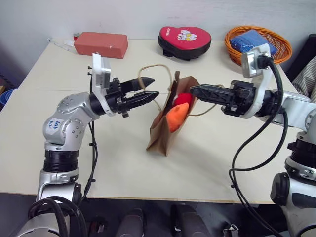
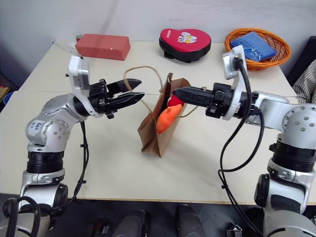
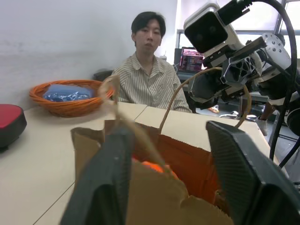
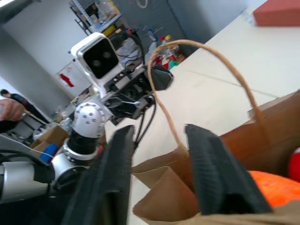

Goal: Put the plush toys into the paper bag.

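With both plush toys [image 1: 177, 114] already inside the paper bag [image 1: 163, 132] at the table's middle, and the left gripper [image 1: 148, 89] and right gripper [image 2: 177, 93] both open and empty beside its handles, you should retreat slowly without catching them.

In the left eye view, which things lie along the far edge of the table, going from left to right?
Red box → red heart-shaped pad → orange woven basket holding a blue packet.

The table carries one paper bag [image 1: 163, 131] holding two plush toys [image 1: 177, 116], one red box [image 1: 101, 44], one heart-shaped pad [image 1: 185, 40] and one orange basket [image 1: 256, 43].
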Controlling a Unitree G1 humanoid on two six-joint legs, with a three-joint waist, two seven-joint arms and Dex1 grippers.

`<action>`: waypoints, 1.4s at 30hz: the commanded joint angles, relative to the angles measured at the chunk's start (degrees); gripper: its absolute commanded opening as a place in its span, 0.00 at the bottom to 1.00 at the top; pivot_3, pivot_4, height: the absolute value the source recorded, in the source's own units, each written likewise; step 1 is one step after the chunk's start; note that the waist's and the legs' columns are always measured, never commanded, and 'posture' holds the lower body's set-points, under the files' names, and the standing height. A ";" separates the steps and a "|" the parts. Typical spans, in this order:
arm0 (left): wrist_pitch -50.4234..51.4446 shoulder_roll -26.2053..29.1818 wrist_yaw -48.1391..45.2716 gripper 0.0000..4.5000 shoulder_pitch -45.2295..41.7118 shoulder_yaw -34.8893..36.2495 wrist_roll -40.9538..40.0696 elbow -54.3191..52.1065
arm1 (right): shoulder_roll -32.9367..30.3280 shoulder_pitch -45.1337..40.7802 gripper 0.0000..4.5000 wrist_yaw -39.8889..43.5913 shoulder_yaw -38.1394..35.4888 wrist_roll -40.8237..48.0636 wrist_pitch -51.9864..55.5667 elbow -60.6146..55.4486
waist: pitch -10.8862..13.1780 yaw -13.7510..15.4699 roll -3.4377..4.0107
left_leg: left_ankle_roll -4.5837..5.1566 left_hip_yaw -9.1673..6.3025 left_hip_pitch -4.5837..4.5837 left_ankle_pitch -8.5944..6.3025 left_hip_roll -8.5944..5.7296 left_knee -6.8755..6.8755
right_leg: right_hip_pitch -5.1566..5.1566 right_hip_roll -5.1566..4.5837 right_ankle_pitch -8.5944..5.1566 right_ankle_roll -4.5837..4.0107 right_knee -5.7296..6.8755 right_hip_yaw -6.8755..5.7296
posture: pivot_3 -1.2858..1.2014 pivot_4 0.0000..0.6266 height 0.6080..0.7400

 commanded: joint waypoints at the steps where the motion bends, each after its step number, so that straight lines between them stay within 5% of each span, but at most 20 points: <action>1: 3.22 3.58 -0.16 0.84 2.55 2.87 -2.97 -5.15 | -6.60 3.71 0.69 9.71 -0.14 -1.70 -1.50 -4.07 | 0.01 0.09 0.00 | 0.00 0.00 0.00 0.00 0.00 -0.02 | 0.00 0.00 0.00 0.00 -0.01 0.00 | 0.52 0.24 1.00; 4: 6.20 6.65 0.34 1.00 5.97 4.98 -5.15 -8.80 | -10.14 7.48 0.76 15.94 -0.59 -2.86 -3.29 -4.52 | 0.01 0.04 0.00 | 0.03 0.00 0.00 -0.02 0.00 -0.04 | 0.00 0.00 0.00 0.00 -0.06 0.00 | 0.52 0.24 1.00; 16: 8.75 8.41 10.72 1.00 25.34 12.39 -9.13 -26.82 | -18.33 22.92 0.76 31.79 -1.46 -14.13 -16.64 -9.71 | 0.01 1.41 0.00 | 0.12 0.02 0.07 -0.07 0.00 -0.01 | 0.08 -0.02 0.00 0.00 -0.23 0.04 | 0.52 0.24 1.00; 20: 7.94 4.62 17.43 1.00 32.35 11.94 -9.68 -33.33 | -14.56 28.95 0.76 32.72 1.01 -23.43 -28.37 -10.17 | 0.00 2.09 -0.01 | 0.14 0.03 0.19 -0.09 0.00 0.00 | 0.23 -0.02 0.00 0.00 -0.31 0.05 | 0.52 0.24 1.00; 23: 7.29 1.71 21.79 1.00 35.77 8.32 -7.36 -37.35 | -7.11 31.97 0.63 31.37 5.69 -32.06 -41.16 -12.42 | -0.01 2.33 -0.09 | 0.15 0.04 0.27 -0.10 0.00 0.00 | 0.28 -0.01 0.00 0.01 -0.30 0.07 | 0.52 0.24 1.00; 31: 3.74 -3.80 28.31 1.00 35.84 -1.86 0.26 -38.43 | 5.79 32.06 0.00 28.06 17.95 -48.63 -62.28 -10.44 | 0.01 2.48 -0.03 | 0.10 0.11 0.33 -0.08 -0.01 0.02 | 0.23 0.02 0.01 0.01 -0.20 0.10 | 0.52 0.24 1.00; 42: 1.35 -10.51 33.70 1.00 32.05 -9.67 8.27 -33.70 | 13.60 29.28 0.00 21.64 26.33 -57.06 -67.67 -8.59 | 0.01 2.47 -0.03 | 0.07 0.09 0.34 -0.07 -0.02 0.01 | 0.23 0.03 0.00 0.01 -0.21 0.08 | 0.52 0.24 1.00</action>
